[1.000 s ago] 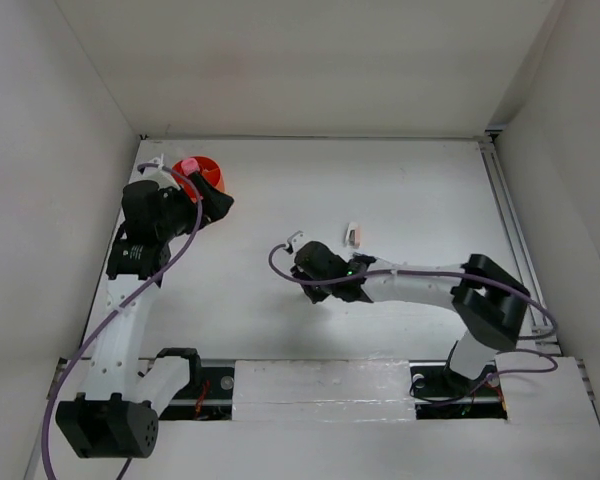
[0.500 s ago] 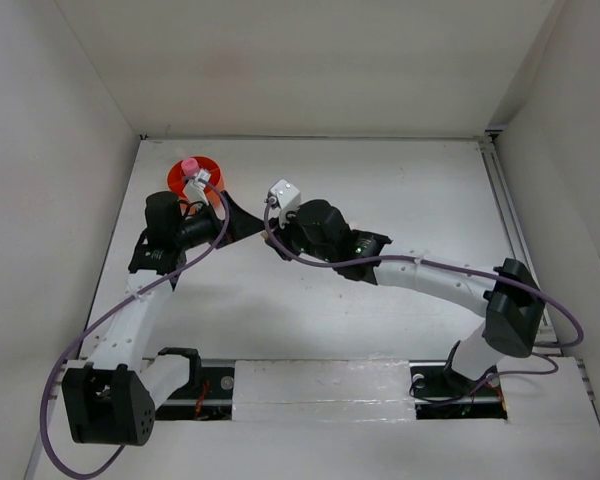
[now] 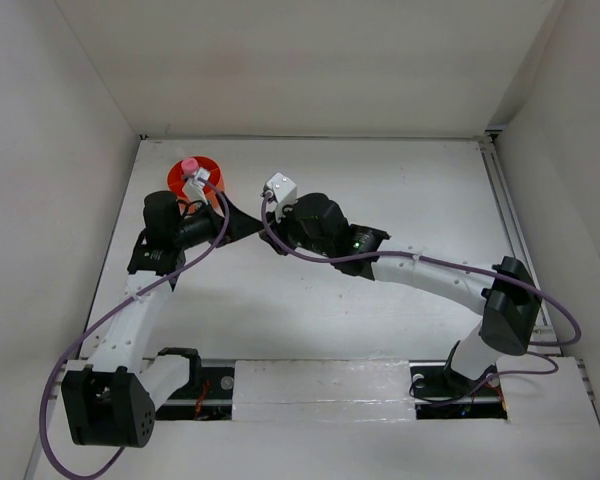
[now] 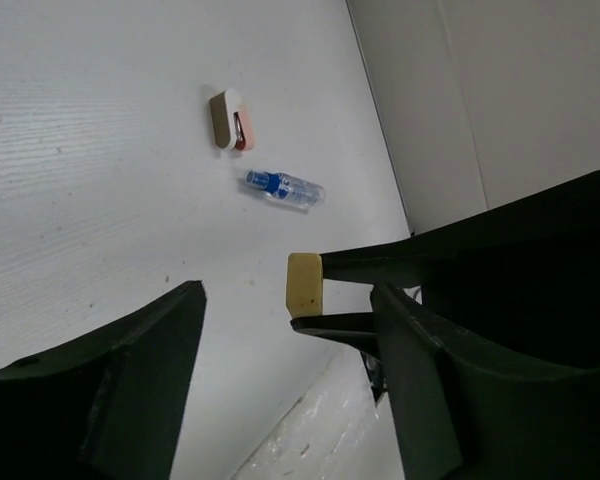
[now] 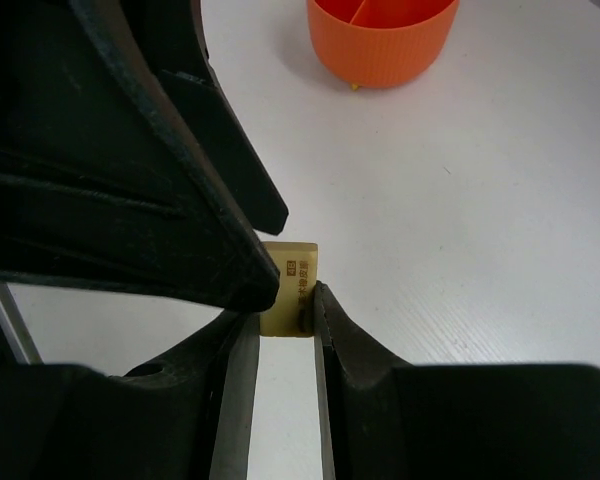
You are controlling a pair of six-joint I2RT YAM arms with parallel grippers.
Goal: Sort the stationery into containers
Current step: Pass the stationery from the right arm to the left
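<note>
My right gripper (image 5: 285,308) is shut on the tiny tan cube (image 5: 292,268), which has small print on one face, and holds it above the table. My left gripper (image 4: 286,302) is open, and its dark fingers (image 4: 130,370) stand either side of the cube (image 4: 304,282) without touching it. In the top view the two grippers meet, left (image 3: 244,222) and right (image 3: 272,238). The round orange tub (image 3: 176,178) stands at the far left with a pink-capped tube (image 3: 189,164) in it. The tub also shows in the right wrist view (image 5: 383,40). A white-pink stapler (image 4: 227,120) and a clear blue-capped tube (image 4: 284,188) lie on the table.
White walls close in the table on the left, back and right. A metal rail (image 3: 508,215) runs along the right edge. The right arm (image 3: 430,275) stretches across the middle and hides the stapler and the blue-capped tube in the top view.
My right gripper has swung from the table's middle to the left with the cube. My left gripper has drawn back from the tub and turned right toward it. Little has moved in the last half second.
</note>
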